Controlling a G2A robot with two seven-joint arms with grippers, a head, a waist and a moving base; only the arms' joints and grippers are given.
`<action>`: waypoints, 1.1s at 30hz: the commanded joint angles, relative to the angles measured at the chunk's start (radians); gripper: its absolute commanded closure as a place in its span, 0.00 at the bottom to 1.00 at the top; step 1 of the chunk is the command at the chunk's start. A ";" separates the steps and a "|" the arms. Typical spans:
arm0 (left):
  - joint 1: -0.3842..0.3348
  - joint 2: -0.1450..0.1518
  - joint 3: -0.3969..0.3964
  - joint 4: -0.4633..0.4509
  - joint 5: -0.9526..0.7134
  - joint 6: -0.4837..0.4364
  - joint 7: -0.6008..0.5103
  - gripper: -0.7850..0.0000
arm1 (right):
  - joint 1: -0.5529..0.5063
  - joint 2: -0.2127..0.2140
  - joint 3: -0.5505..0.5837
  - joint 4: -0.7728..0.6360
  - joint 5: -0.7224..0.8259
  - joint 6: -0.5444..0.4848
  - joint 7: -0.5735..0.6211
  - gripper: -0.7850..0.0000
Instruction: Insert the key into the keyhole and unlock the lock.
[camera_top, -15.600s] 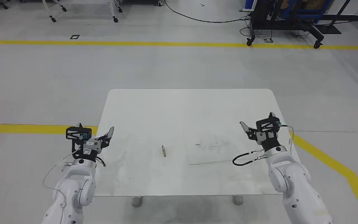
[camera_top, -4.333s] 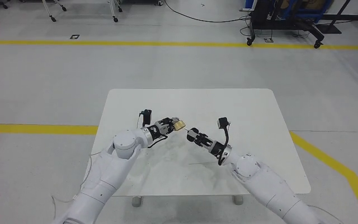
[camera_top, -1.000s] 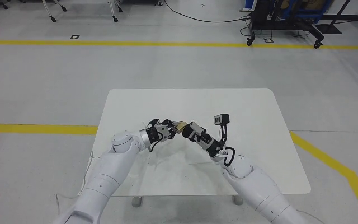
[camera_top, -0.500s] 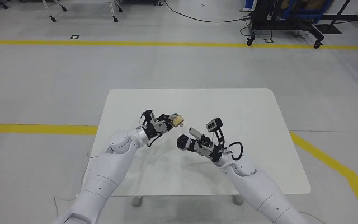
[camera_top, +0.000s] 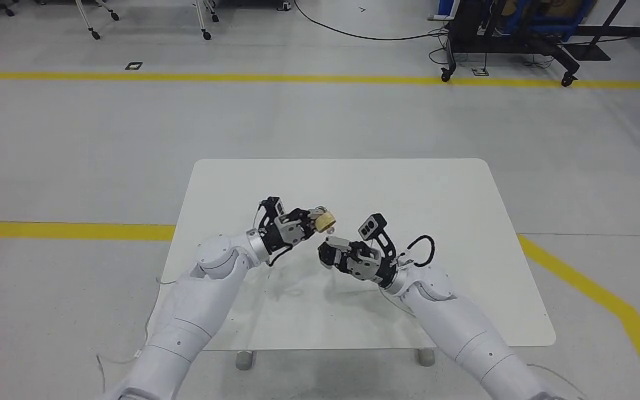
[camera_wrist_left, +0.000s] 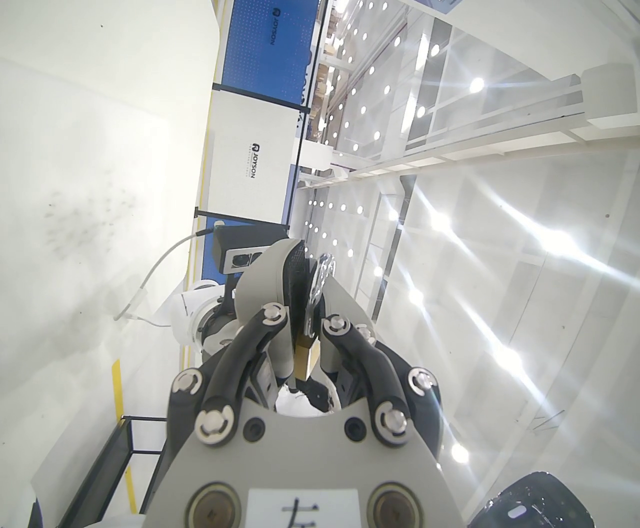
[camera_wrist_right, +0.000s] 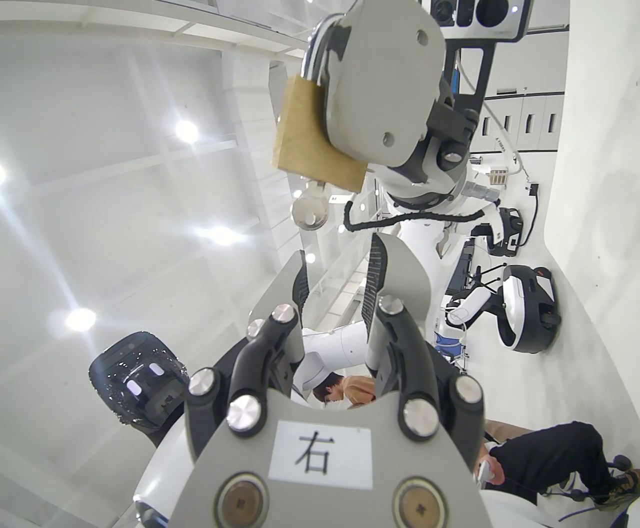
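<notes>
**Guide:** Since half a second ago, your right hand (camera_top: 333, 252) has swung back up toward the lock (camera_wrist_right: 310, 135), after drawing away from it just before that.

**Operator:** Where is the key?

**Guide:** Your key (camera_wrist_right: 310, 210) sits in the keyhole at the bottom of the brass lock, with its round head sticking out. Your left hand (camera_wrist_left: 311, 285) is clamped on the shackle end of the lock and holds it in the air above the white desk (camera_top: 440, 200).

**Operator:** And the right hand?

**Guide:** It is partly open and holds nothing. Its two fingers (camera_wrist_right: 400, 285) are just short of the key head and do not touch it.

**Operator:** Which step is this?

**Guide:** Insertion looks done, and the turn seems to be what is left. I cannot tell whether the shackle has sprung. Next, you would need to close the right fingers flat on the key head and twist from the wrist. Your left hand must keep the lock from turning with the key.
</notes>
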 joint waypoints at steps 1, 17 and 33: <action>0.003 0.001 -0.001 -0.006 0.001 0.002 -0.002 1.00 | 0.005 -0.004 0.000 0.011 0.004 -0.003 0.002 0.74; 0.001 0.002 0.001 -0.009 0.016 0.018 -0.005 1.00 | -0.004 -0.010 0.059 0.013 0.011 -0.008 0.020 0.67; -0.002 0.004 0.002 -0.006 0.019 0.003 -0.027 1.00 | 0.001 -0.030 0.058 0.032 -0.001 0.031 -0.004 1.00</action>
